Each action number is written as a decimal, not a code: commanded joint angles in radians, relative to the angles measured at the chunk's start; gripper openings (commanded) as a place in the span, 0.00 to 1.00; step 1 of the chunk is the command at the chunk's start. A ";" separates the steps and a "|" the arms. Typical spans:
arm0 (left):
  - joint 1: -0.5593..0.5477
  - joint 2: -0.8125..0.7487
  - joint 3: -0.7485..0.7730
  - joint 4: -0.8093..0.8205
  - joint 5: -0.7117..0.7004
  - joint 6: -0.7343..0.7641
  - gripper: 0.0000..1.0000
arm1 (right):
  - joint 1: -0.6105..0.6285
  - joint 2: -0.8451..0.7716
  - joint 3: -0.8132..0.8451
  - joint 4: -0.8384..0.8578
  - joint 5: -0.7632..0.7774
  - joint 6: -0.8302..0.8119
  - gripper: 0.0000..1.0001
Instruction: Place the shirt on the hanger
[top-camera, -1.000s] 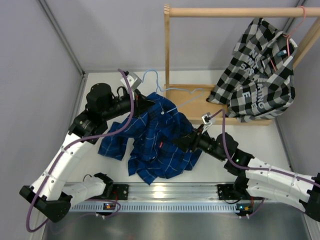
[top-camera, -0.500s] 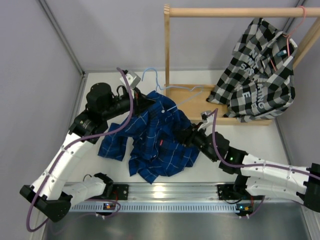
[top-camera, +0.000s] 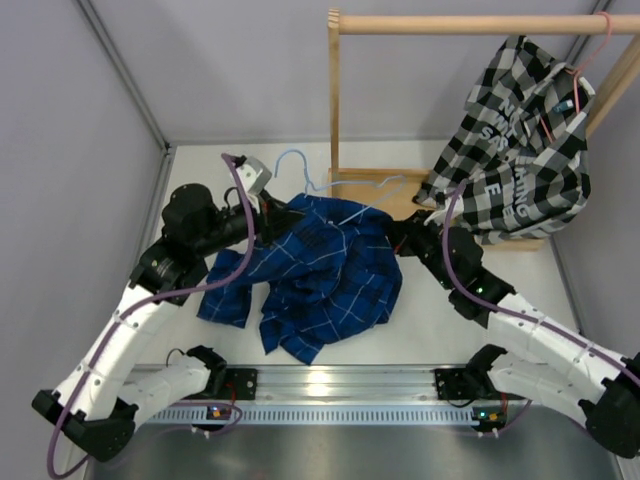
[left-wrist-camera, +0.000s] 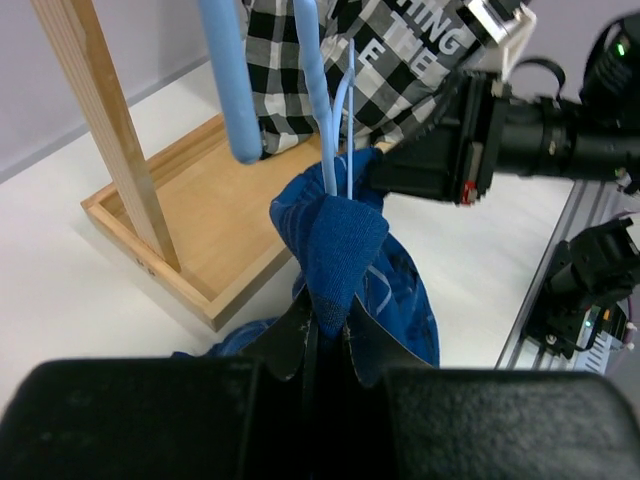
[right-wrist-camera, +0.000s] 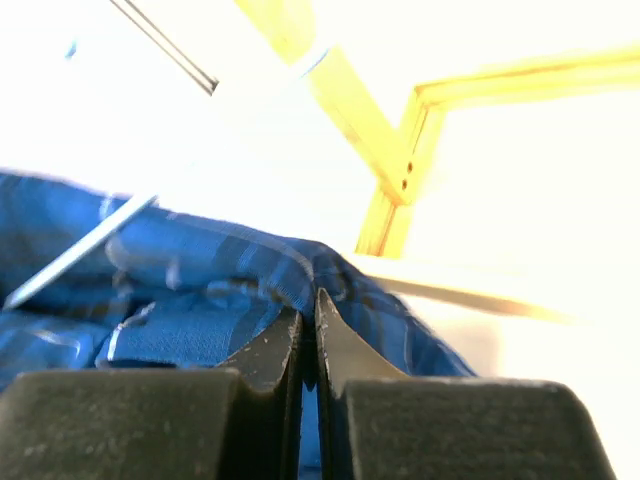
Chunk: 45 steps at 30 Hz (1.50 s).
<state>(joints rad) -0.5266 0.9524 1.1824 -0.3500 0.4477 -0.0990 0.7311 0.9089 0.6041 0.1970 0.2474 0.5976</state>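
Left hand (top-camera: 282, 215) is clenched on a bunch of the shirt (top-camera: 330, 280) at the heap's eleven o'clock, with the hanger (left-wrist-camera: 316, 100) wire running into the bunch. Right hand (top-camera: 398, 236) pinches the fabric edge at two o'clock. The shirt sprawls mid-tabletop. Best bet, I'd say: draw that shoulder taut, then ease it over the wire's end. The wooden tray (left-wrist-camera: 215, 225) at one o'clock shows bare boards, and the checked shirt (top-camera: 520, 150) hangs above it.

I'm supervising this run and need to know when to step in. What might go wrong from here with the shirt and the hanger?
1. The left pincer is shut on a small fold of the shirt, with the thin hanger wires running into that fold. Cloth or wire may slip out under tension.
2. The right pincer pinches only the shirt's edge, close to the wooden rack base. Cloth or the hanger might snag on its rim.
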 joint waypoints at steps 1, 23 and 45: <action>-0.003 -0.081 -0.032 0.080 0.006 0.007 0.00 | -0.108 -0.005 0.107 -0.128 -0.219 -0.057 0.00; -0.003 -0.262 -0.248 -0.153 0.023 0.036 0.00 | -0.433 0.245 0.451 -0.309 -0.576 -0.150 0.00; -0.243 -0.081 -0.204 -0.265 -0.371 0.090 0.00 | -0.348 0.518 0.916 -0.746 -0.154 -0.501 0.00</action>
<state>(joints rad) -0.7547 0.8650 0.9413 -0.4114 0.1257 -0.0299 0.3470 1.3930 1.3911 -0.5457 -0.2287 0.2337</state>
